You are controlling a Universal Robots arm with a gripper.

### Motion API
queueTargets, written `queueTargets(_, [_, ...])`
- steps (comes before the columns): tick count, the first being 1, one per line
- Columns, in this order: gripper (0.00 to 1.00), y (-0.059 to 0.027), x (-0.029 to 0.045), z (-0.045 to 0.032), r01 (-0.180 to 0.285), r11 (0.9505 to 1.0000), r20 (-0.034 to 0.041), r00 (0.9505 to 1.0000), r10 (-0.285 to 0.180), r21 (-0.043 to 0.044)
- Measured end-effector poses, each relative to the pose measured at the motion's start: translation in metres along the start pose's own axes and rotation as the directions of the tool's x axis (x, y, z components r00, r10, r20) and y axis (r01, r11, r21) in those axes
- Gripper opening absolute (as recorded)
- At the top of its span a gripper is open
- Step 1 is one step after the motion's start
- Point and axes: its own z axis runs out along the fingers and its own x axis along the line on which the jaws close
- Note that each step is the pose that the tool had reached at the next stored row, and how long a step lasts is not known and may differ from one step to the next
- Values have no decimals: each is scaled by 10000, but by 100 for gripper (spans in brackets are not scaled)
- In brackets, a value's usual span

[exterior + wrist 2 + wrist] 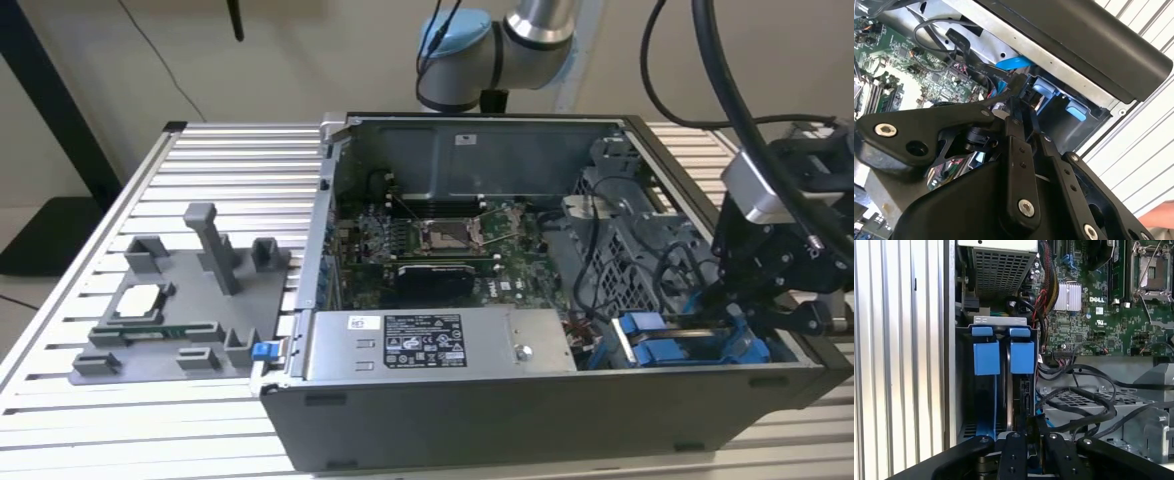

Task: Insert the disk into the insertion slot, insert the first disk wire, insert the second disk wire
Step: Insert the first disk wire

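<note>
**Pincer at the drive cage, fingers nearly together**

In the second wrist view the pincer (1015, 107) is narrowed almost to closing and seems to pinch a black disk wire (1002, 94) at its tips. It is close against the disk (1021, 357), which sits in its blue caddy inside the insertion slot (999, 320) of the grey drive cage, beside a second blue caddy (986, 357). Further out are the power-supply box (427, 345) and the motherboard (427, 235), all within the open computer case (534, 430) on the slatted desk (214, 160).

Robotics lab; opened computer case (534, 420) on aluminium-slat bench (200, 160); robot arm (534, 30)
</note>
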Motion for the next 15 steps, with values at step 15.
queueTargets(15, [0,8,9,53,-12,10000,48,10000,12,95])
